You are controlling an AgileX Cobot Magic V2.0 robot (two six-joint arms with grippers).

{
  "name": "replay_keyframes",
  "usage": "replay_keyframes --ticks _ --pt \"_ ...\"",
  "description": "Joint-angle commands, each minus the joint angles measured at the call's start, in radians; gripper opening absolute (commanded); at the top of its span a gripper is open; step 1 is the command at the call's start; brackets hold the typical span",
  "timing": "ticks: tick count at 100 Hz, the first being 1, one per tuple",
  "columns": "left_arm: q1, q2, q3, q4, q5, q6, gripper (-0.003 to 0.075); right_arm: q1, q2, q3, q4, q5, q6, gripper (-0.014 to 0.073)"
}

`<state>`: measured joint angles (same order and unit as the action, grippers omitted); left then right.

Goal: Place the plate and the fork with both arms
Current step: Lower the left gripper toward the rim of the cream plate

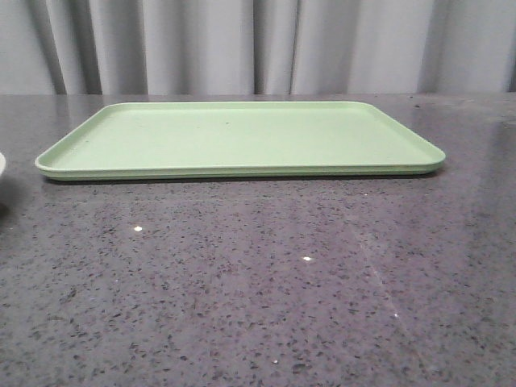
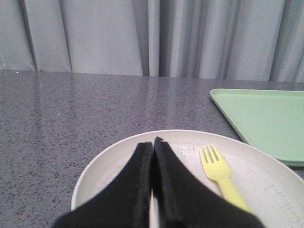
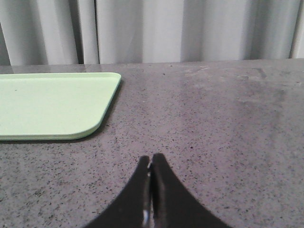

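In the left wrist view the pale cream plate (image 2: 109, 161) lies on the grey table, under my left gripper (image 2: 153, 142), which is shut and empty above it. The yellow fork (image 2: 219, 173) lies in the plate, tines toward the curtain, just beside the gripper's fingers. In the front view only a sliver of the plate (image 1: 2, 165) shows at the left edge; the fork is out of view there. My right gripper (image 3: 151, 159) is shut and empty over bare table, to the right of the tray. Neither gripper shows in the front view.
A flat rectangular light-green tray (image 1: 242, 137) lies empty at the middle back of the speckled grey table; it also shows in the left wrist view (image 2: 266, 118) and the right wrist view (image 3: 52, 104). A grey curtain hangs behind the table.
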<state>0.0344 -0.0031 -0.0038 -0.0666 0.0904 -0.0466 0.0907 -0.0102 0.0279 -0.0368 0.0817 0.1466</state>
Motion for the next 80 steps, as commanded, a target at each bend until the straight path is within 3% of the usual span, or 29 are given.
replay_keyframes --ticks 1,30,62,80 --pt "0.003 -0.029 -0.039 -0.003 -0.074 -0.008 -0.0021 -0.005 -0.023 -0.04 -0.008 -0.056 -0.009 -0.0068" --pt "0.003 0.078 -0.274 -0.003 0.06 -0.008 -0.0021 -0.005 0.105 -0.257 -0.008 0.151 -0.008 -0.0068" --pt "0.003 0.383 -0.592 0.001 0.297 -0.008 -0.0021 -0.005 0.383 -0.556 -0.008 0.322 -0.008 -0.0068" --pt "0.003 0.534 -0.69 0.001 0.342 -0.008 -0.002 -0.005 0.544 -0.666 -0.008 0.421 -0.008 -0.0068"
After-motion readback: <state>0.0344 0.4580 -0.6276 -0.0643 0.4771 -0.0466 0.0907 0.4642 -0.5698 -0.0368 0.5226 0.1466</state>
